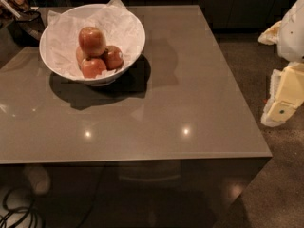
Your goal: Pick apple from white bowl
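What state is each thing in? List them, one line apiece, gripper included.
apple: upright on top of the pile, not held.
smaller apples: under and beside it, touching.
white bowl: upright on the table, at its far left.
paper: crumpled, lining the bowl, poking above the rim.
gripper: beyond the table's right edge, well apart from the bowl.
table: glossy, bearing the bowl.

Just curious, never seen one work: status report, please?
Gripper off right edge of table, far from white bowl. Apple on top of smaller apples, untouched. No obstacle visible between.
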